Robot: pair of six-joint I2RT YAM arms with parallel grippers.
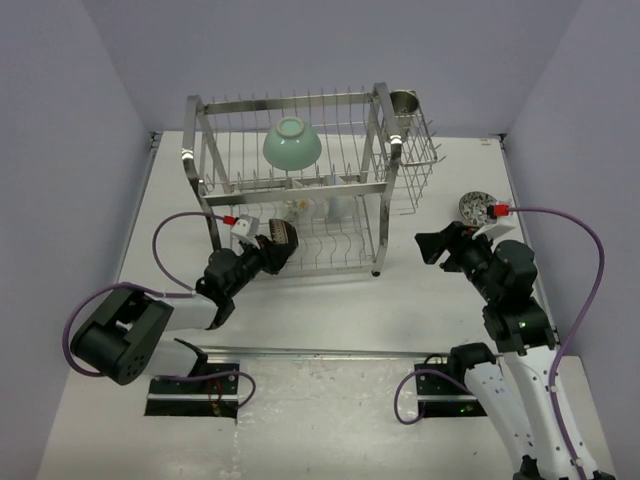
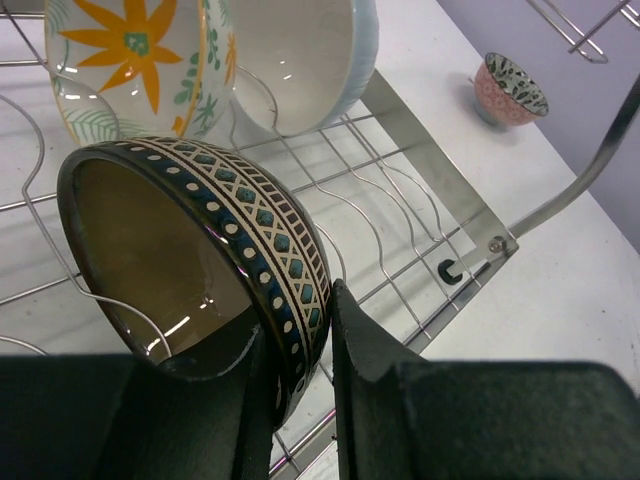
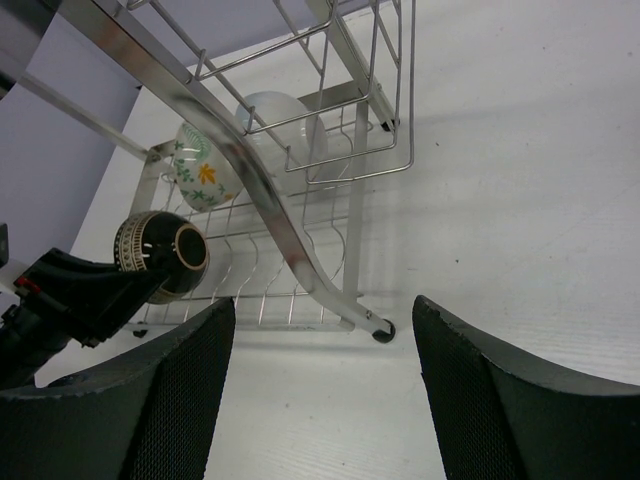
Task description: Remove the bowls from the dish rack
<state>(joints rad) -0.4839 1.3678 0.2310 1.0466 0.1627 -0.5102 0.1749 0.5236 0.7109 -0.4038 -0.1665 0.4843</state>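
Note:
The steel wire dish rack (image 1: 290,103) stands at the back middle. A mint-green bowl (image 1: 292,142) lies on its upper tier. On the lower tier sit a white bowl with yellow flowers (image 2: 130,60) and a plain pale bowl (image 2: 300,60). My left gripper (image 2: 300,370) is shut on the rim of the dark brown striped bowl (image 2: 200,260), tilted over the lower tier's front left. A pinkish patterned bowl (image 1: 475,208) stands on the table right of the rack. My right gripper (image 3: 320,370) is open and empty, near the rack's front right foot (image 3: 380,330).
A steel cylindrical cup (image 1: 404,102) stands in the wire side basket (image 1: 425,160) at the rack's right end. Purple walls close in left, right and behind. The arms' base rail (image 1: 320,352) runs along the near edge.

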